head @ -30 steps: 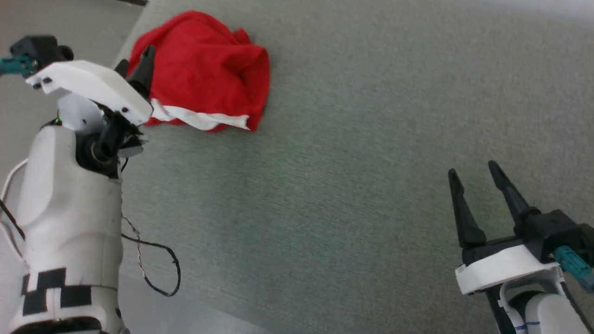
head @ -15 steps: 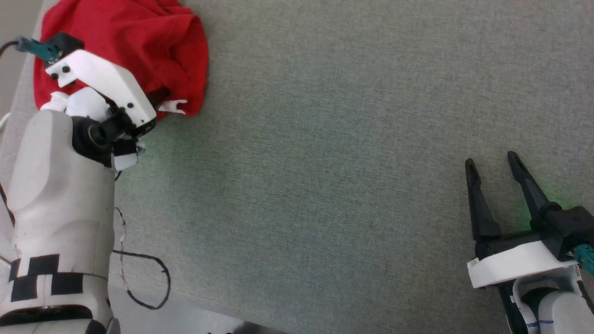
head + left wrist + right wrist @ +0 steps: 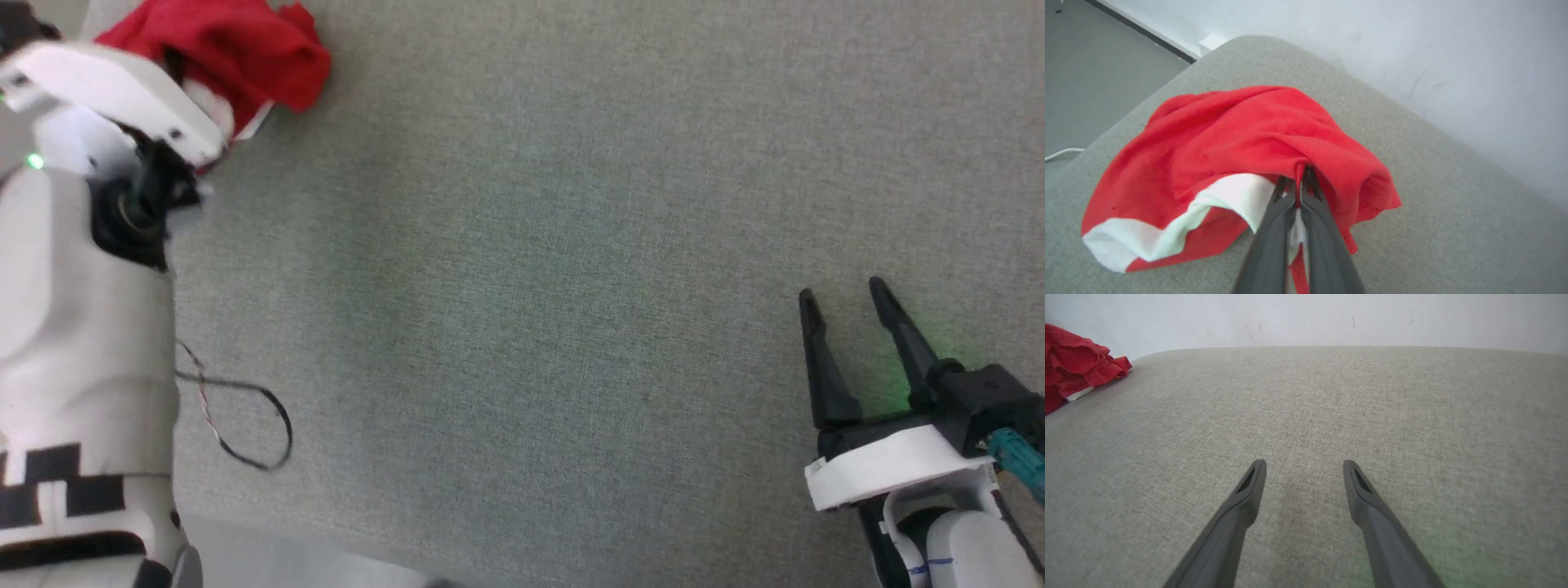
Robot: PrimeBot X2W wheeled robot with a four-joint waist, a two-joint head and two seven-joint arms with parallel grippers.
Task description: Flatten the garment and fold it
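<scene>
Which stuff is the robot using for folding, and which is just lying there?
For the job: red shorts; left end effector, pinching them; right end effector, open.
Just lying about: black wire loop; white cable on the floor.

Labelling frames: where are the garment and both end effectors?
garment [image 3: 1241, 126], left wrist view, red top fold
left end effector [image 3: 1300, 173], left wrist view, between fingertips
right end effector [image 3: 1305, 465], right wrist view, between fingertips

A grey woven cushion [image 3: 571, 286] spreads across the head view. In the left wrist view a pale, faintly scuffed wall [image 3: 1412, 49] stands behind it from twelve to three o'clock. Grey floor [image 3: 1094, 61] and a dark baseboard [image 3: 1143, 30] lie at ten o'clock, a white cable [image 3: 1061, 153] at nine.
</scene>
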